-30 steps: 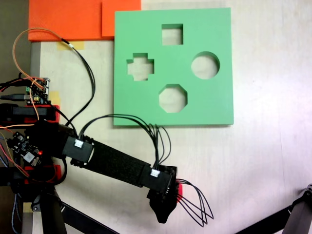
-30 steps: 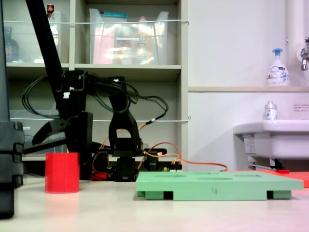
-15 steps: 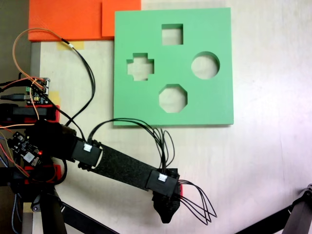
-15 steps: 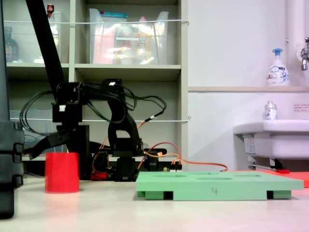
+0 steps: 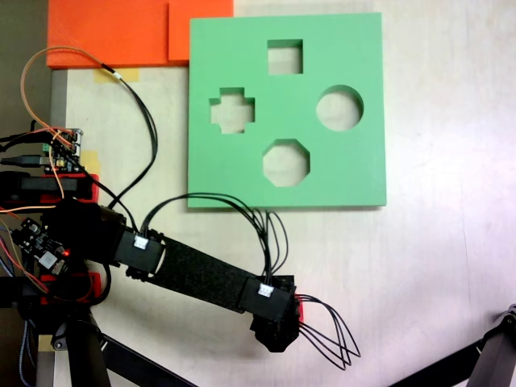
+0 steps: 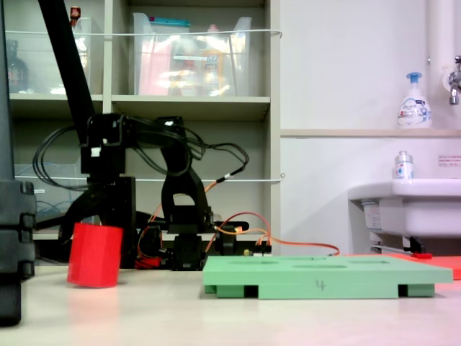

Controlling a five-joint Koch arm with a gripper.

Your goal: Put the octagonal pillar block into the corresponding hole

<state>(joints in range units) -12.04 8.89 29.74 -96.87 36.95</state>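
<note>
The octagonal pillar block (image 6: 94,256) is a bright red prism standing tilted on the table, left of the green board (image 6: 317,277). From above, just a sliver of the block (image 5: 300,310) peeks out beside the wrist. My gripper (image 6: 92,226) (image 5: 274,339) is down over it with a black jaw on either side, shut on it. The corresponding hole (image 5: 286,162), eight-sided, lies in the lower middle of the green board (image 5: 355,177), well up and slightly right of the gripper in that view. Cross, square and round cutouts sit around it.
Orange foam sheets (image 5: 113,32) lie at the top left beside the board. The arm's base with circuit boards and wires (image 5: 56,149) fills the left edge. A black stand leg (image 5: 484,355) crosses the bottom right corner. A sink (image 6: 410,205) stands far right.
The gripper dropped from above the red block down around it and closed. The block, upright before, now leans to one side. From above, the wrist drew back slightly.
</note>
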